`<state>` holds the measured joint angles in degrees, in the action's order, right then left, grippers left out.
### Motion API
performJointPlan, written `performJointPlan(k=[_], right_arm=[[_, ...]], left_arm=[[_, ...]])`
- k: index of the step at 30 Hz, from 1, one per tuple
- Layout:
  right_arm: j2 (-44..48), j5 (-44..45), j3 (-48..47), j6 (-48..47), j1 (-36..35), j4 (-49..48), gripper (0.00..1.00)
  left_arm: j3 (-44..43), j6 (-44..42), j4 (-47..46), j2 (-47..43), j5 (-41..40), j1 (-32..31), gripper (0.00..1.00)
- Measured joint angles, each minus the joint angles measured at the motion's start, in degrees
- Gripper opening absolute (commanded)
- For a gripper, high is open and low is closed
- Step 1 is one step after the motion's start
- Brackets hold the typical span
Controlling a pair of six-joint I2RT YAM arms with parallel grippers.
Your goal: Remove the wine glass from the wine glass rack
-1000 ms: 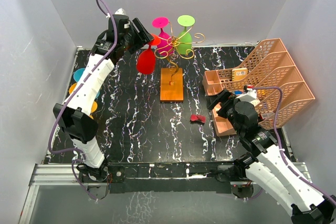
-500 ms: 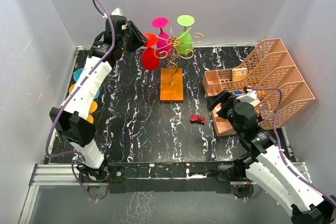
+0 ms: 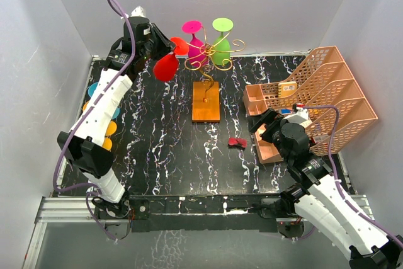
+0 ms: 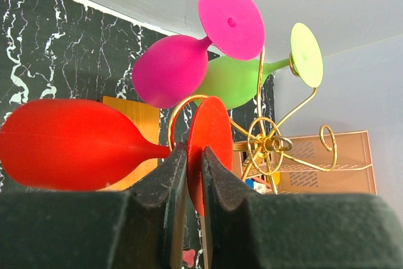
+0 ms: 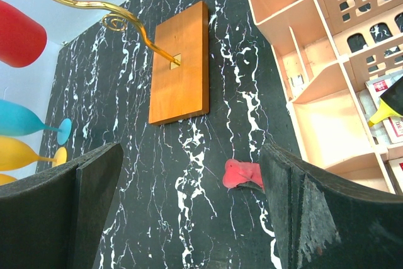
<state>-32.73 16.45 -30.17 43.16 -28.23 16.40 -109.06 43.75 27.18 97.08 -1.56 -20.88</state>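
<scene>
Wine glass (image 4: 69, 143), one, in left gripper (image 4: 194, 153); two glasses (image 4: 170, 70) (image 4: 234, 83) on rack (image 3: 206, 102)

Over on the right of the black, white-veined marble-look worktop (image 3: 164, 149) stands a peach plastic lattice desk organiser (image 3: 327, 92), a few cards or papers tucked into its low front compartments. A small crumpled red scrap (image 5: 242, 173) lies just off its near corner. Along the left edge, a cyan plastic glass (image 5: 25, 121) and a yellow plastic glass (image 5: 25, 154) lie on their sides, next to each other, while at the far middle a magenta plastic glass (image 4: 170, 70) and a lime-green plastic glass (image 4: 236, 80) sit base-up, bowls overlapping.
</scene>
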Motion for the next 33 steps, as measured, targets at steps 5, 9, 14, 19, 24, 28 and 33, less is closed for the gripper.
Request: performJointPlan(k=[5,9,14,19,24,28,33], right_arm=[[0.17,0.15,0.0,0.0,0.0,0.02,0.99],[0.17,0.17,0.0,0.02,0.0,0.04,0.99],[0.31,0.31,0.0,0.02,0.0,0.09,0.99],[0.94,0.59,0.0,0.0,0.0,0.11,0.99],[1.05,0.81,0.0,0.0,0.0,0.11,0.99],[1.18,0.83,0.0,0.0,0.0,0.13,0.99],[1.53,1.27,0.0,-0.02,0.0,0.15,0.99]], left_arm=[[-0.02,0.22,-0.24,0.0,0.0,-0.15,0.02],[-0.02,0.63,-0.22,0.0,-0.31,-0.2,0.0],[-0.02,2.1,-1.01,0.0,-0.28,-0.24,0.0],[0.02,3.56,-2.67,0.0,0.42,-0.24,0.0],[0.44,4.74,-3.39,0.0,0.44,-0.22,0.0],[0.44,5.27,-3.72,0.0,-0.04,-0.22,0.0],[-1.88,5.62,-3.1,1.31,-0.42,-0.22,0.0]])
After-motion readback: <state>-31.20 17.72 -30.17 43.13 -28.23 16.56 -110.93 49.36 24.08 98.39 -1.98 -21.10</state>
